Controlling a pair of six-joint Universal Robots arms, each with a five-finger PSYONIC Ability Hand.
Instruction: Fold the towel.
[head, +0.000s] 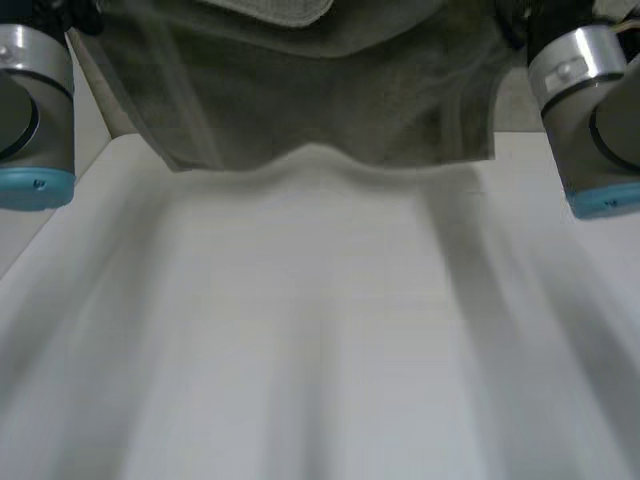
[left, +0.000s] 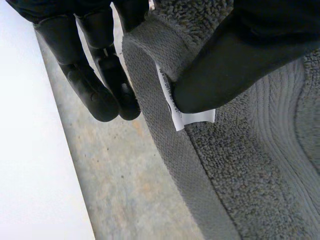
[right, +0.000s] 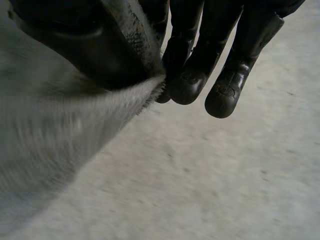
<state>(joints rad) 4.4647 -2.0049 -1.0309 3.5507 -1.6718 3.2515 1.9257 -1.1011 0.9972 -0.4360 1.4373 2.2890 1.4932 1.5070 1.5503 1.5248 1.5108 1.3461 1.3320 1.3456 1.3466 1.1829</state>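
A grey-green towel (head: 320, 90) hangs spread between my two arms, lifted above the white table (head: 320, 350), with its lower edge sagging in a wave. In the left wrist view my left hand (left: 240, 60) pinches the towel's hemmed edge (left: 165, 150) between thumb and fingers (left: 100, 95), right by a white label (left: 192, 117). In the right wrist view my right hand (right: 200, 75) is shut on the towel (right: 50, 130) at a corner, the cloth nipped between thumb and fingers.
My left arm (head: 35, 120) and right arm (head: 590, 110) flank the towel at the sides. The table's left edge (head: 60, 230) runs diagonally. A grey wall stands beyond the hands.
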